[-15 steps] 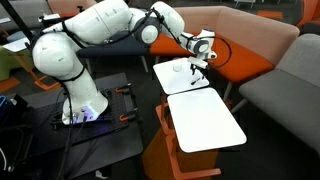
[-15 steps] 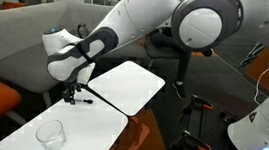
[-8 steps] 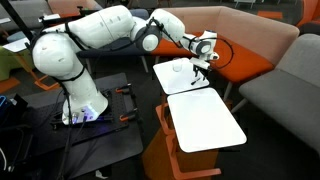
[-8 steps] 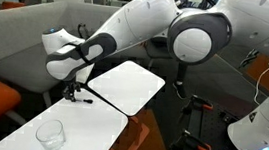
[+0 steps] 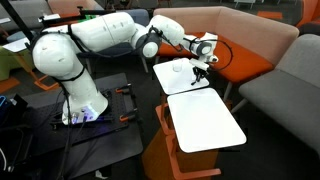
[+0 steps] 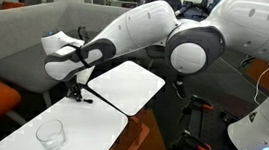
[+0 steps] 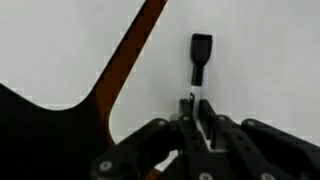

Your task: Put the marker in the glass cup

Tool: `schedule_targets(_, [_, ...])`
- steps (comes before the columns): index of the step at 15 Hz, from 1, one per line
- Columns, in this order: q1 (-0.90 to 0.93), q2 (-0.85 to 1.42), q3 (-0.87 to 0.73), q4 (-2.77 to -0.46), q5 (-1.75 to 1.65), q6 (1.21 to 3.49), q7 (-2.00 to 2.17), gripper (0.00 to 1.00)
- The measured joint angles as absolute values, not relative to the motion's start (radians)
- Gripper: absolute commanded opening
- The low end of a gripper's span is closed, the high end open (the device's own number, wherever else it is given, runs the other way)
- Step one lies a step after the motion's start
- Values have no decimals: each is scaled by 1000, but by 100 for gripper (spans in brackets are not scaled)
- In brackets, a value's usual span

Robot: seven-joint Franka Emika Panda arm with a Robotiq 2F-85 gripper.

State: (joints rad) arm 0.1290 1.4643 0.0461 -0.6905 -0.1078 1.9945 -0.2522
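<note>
By tabletop (image 6: pixel 93 131) seam, tool (image 7: pixel 200 110) pinching marker (image 7: pixel 201 58) (glass cup (image 6: pixel 51 134) nr, same panel).

Orange sofa (image 5: pixel 255 62) behind white tabletop panels (image 5: pixel 205 120); grey couch (image 5: pixel 295 82) beside; dark floor (image 5: pixel 110 150) below.

arm (image 5: pixel 100 35): white, glossy, bulbous links, dark joint rings | claw (image 7: pixel 202 108): black, bolted linkages

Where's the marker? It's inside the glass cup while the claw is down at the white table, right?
No. The marker is not inside the glass cup; the wrist view shows it on the white table by the claw. The cup stands empty. The claw is down at the table.
</note>
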Motion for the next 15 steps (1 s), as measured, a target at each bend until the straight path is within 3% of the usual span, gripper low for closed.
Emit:
schedule_targets(7, [92, 1459, 88, -636, -103, 1987, -539, 3])
schedule_targets(15, [-15, 1403, 279, -605, -41, 1987, -999, 3])
